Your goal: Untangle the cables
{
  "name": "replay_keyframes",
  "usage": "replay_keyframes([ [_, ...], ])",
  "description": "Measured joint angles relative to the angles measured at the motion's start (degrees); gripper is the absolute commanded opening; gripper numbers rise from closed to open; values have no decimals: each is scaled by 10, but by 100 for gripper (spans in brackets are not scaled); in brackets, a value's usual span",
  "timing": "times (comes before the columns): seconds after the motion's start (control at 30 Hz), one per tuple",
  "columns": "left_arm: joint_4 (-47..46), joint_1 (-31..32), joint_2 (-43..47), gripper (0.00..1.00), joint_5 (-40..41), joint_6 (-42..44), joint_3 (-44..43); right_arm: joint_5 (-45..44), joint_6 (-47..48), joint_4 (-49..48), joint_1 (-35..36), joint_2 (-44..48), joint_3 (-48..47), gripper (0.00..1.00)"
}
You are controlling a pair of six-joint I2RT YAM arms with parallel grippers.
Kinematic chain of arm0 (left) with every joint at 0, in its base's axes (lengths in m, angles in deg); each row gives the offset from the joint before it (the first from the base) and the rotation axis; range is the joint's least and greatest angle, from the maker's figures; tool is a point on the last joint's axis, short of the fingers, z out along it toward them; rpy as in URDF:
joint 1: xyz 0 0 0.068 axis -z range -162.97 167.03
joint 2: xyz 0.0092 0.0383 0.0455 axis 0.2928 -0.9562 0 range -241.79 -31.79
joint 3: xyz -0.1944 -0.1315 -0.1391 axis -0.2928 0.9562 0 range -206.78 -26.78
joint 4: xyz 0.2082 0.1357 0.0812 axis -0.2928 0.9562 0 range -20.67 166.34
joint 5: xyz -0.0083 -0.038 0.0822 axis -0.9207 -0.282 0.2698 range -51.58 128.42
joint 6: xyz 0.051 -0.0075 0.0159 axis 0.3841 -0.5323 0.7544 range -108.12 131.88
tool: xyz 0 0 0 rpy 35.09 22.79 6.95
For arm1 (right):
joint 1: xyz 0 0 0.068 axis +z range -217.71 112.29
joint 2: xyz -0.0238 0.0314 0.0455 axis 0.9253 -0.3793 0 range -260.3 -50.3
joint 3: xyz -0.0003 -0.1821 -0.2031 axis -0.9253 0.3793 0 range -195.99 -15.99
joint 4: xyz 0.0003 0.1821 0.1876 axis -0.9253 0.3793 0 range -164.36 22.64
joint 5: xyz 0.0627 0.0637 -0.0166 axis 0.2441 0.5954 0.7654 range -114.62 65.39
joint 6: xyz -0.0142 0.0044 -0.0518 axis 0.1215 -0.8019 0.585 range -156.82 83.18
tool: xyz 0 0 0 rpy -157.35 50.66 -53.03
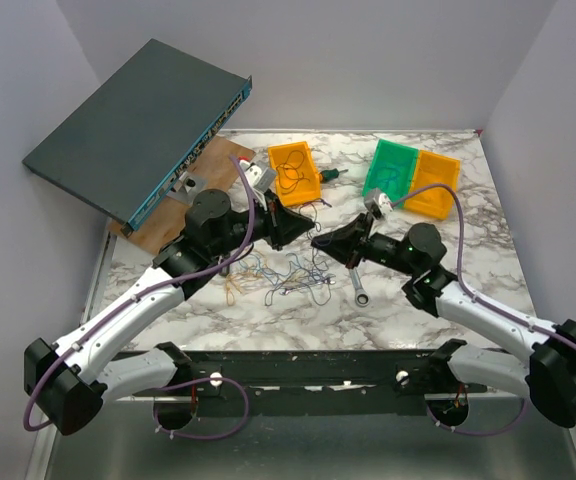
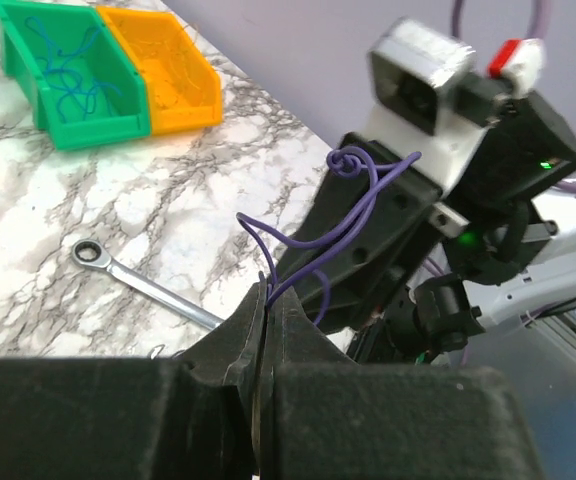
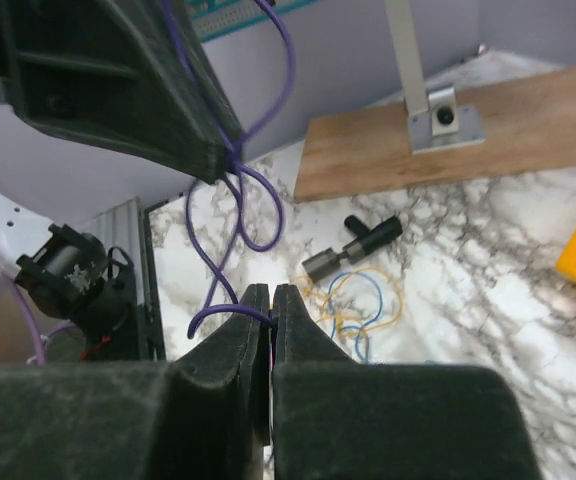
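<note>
A loose tangle of thin blue, yellow and dark cables (image 1: 288, 272) lies on the marble table in front of both grippers. My left gripper (image 1: 303, 230) and right gripper (image 1: 324, 244) meet tip to tip above it. Each is shut on the same thin purple wire. In the left wrist view the left gripper (image 2: 266, 292) pinches the wire (image 2: 348, 215), which loops up over the right gripper's body. In the right wrist view the right gripper (image 3: 270, 295) pinches the wire (image 3: 230, 235), which runs up to the left fingers (image 3: 138, 90). Blue and yellow wires (image 3: 360, 300) lie beyond.
A silver wrench (image 1: 360, 287) lies right of the tangle. An orange bin (image 1: 294, 172) with wires, a green bin (image 1: 392, 168) with blue wire and another orange bin (image 1: 434, 186) stand at the back. A network switch (image 1: 138, 125) leans on a wooden board (image 1: 173, 215). A small black-and-silver tool (image 3: 360, 245) lies near.
</note>
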Motion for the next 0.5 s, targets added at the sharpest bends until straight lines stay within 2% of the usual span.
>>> replay_keyframes([
  [0.03, 1, 0, 1, 5, 7, 0, 0, -5, -1, 0, 0, 11, 0, 1],
  [0.13, 2, 0, 2, 42, 22, -3, 0, -28, -1, 0, 0, 45, 0, 1],
  [0.2, 6, 0, 4, 56, 37, -8, 0, -51, -1, 3, 0, 64, 0, 1],
  [0.27, 17, 0, 8, 67, 61, -14, 0, -76, -1, 10, 0, 76, 0, 1],
  [0.5, 39, -15, 46, 83, 125, -27, 25, -139, -5, 74, 0, 91, -12, 1],
])
